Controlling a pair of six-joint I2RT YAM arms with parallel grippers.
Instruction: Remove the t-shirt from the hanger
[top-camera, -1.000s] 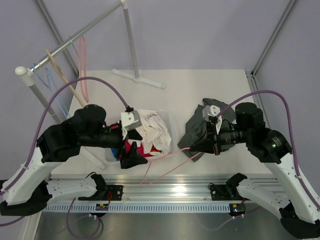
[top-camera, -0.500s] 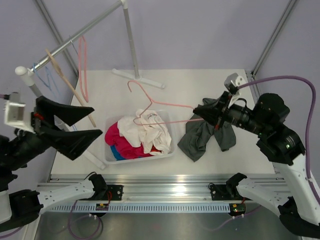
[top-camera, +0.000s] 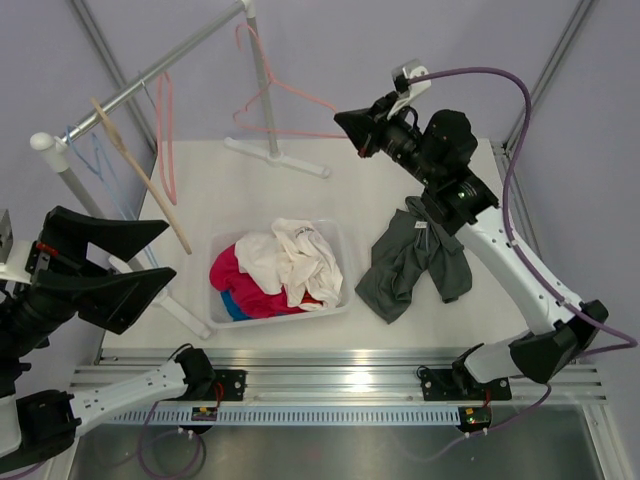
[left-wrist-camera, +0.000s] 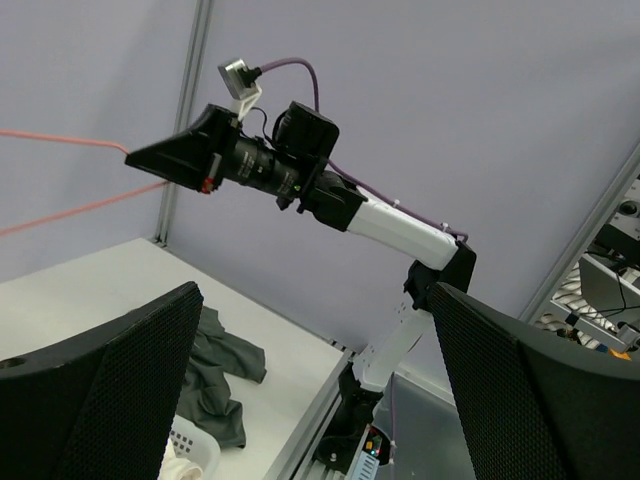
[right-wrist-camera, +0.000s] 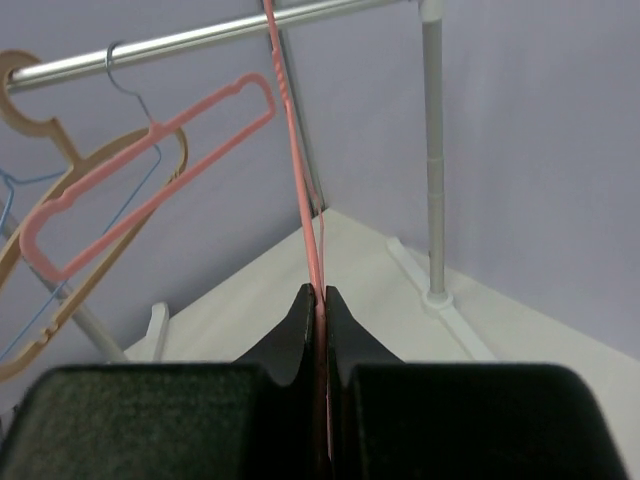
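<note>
The dark grey t-shirt lies crumpled on the table right of the basket, off the hanger; it also shows in the left wrist view. My right gripper is raised at the back and shut on one end of the thin salmon-pink hanger. The hanger is bare, and its hook reaches up by the rack's rail. In the right wrist view the wire runs from the closed jaws up to the rail. My left gripper is open and empty at the far left, high above the table.
A white basket holds white and red/pink clothes. The clothes rack's rail, post and foot stand at the back left. The rail carries a thicker pink hanger, a beige hanger and a blue one.
My right arm swung up and back with the hanger, from over the t-shirt to the rack's rail. The t-shirt stayed on the table. My left arm drew back to the left.
</note>
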